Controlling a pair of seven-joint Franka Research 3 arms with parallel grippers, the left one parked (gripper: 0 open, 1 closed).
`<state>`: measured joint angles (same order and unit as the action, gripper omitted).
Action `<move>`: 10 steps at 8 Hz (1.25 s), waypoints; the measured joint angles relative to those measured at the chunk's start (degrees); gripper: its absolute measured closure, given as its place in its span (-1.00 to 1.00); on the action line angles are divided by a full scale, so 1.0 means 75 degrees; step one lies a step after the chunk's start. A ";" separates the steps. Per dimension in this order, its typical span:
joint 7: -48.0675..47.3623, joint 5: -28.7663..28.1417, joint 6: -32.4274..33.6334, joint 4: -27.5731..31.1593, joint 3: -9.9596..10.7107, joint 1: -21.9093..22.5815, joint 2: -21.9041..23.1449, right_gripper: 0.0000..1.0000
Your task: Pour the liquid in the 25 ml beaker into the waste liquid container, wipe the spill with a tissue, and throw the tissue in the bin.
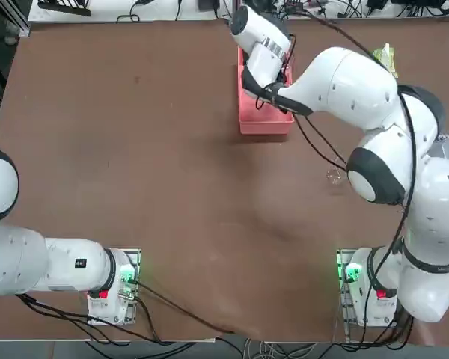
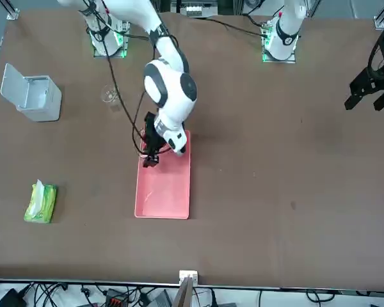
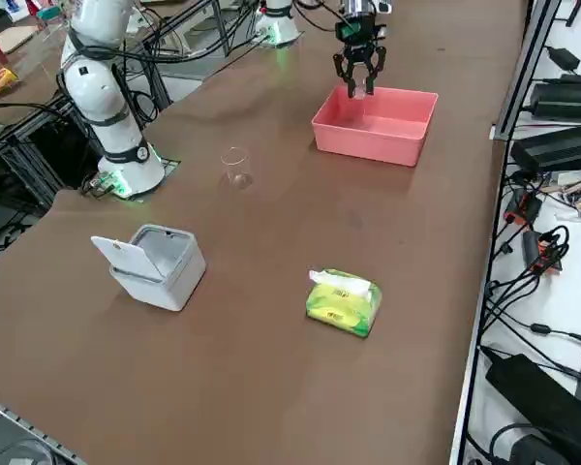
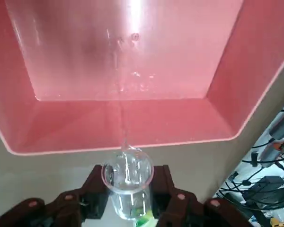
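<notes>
Closest to the wrist camera, the right gripper (image 4: 128,198) has its two dark fingers clamped on the 25 ml beaker (image 4: 128,182), a tiny thimble-like vessel of clear glass with a rolled rim and a little pouring lip; the beaker is tipped toward the pink box (image 4: 132,137) and sits just at that box's near rim, with a thin clear stream running from the lip into the box; some liquid is visible in the glass.

The pink box, which serves as the waste liquid container, is a shallow rectangular tray of smooth, glossy plastic with sloping walls; wet glints show on its floor.

Judging from this, the pouring step is under way and not finished; wiping and binning remain, and no spill can be made out on the matte brown table (image 3: 271,291).

Well apart from the pink box, toward the robot's right side, lies the lime-green tissue pack (image 3: 343,302), soft and crinkly, with a white tissue (image 3: 344,282) sticking out, untouched; farther from the box stands the bin (image 3: 158,264), a small pale grey box with rounded corners and its flip lid open; between bin and pink box stands a larger clear glass beaker (image 3: 235,166), upright and alone.
</notes>
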<state>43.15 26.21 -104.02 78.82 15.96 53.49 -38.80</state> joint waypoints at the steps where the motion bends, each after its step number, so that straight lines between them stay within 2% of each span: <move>1: -0.0042 0.0007 0.0000 -0.0007 0.0000 0.0032 -0.0050 0.06; 10: -0.0056 0.0022 0.0000 -0.0027 0.0049 0.0043 -0.0074 0.06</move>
<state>42.73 26.38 -104.02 78.62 16.33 53.81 -39.36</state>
